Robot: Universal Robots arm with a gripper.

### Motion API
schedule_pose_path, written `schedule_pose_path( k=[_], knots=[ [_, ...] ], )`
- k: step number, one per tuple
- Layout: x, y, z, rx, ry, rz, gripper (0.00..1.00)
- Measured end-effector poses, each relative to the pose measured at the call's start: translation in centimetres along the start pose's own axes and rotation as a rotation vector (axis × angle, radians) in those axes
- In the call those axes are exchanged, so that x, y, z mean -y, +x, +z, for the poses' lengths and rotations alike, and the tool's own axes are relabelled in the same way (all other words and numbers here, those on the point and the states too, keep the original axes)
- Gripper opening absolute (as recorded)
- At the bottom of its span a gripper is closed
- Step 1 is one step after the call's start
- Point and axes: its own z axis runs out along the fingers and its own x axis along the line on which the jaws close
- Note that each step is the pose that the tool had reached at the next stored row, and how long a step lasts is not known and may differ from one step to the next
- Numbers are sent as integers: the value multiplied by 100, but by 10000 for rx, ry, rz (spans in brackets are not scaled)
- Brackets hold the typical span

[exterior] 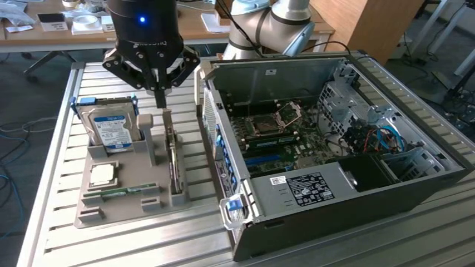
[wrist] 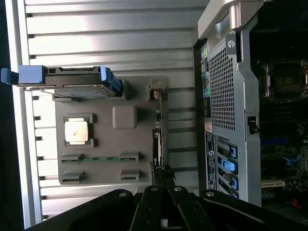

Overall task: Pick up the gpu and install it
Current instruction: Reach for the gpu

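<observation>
The gpu (exterior: 173, 153) is a thin dark card standing on edge in a slot of the grey holder tray (exterior: 126, 194), its pale bracket end (exterior: 167, 115) toward the back. In the wrist view the gpu (wrist: 157, 139) runs as a narrow strip along the tray's side nearest the computer case. My gripper (exterior: 159, 103) hangs over the card's middle part, its fingers drawn together into one narrow point, shut. The fingertips (wrist: 161, 185) sit some way above the card's edge; they do not touch it.
The tray also holds a silver hard drive (exterior: 111, 130) with a blue-white label, a CPU chip (exterior: 102, 175) and a green RAM stick (exterior: 122, 192). The open computer case (exterior: 334, 139) lies at the exterior view's right, motherboard (exterior: 282, 133) exposed, close beside the tray.
</observation>
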Motion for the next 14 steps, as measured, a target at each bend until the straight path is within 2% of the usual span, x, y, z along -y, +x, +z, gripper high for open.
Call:
schedule_pose_path(
  k=[6, 14],
  knots=[
    [3, 0, 0, -1, -3, 0, 11],
    [80, -5, -3, -1, -5, 0, 11]
  ],
)
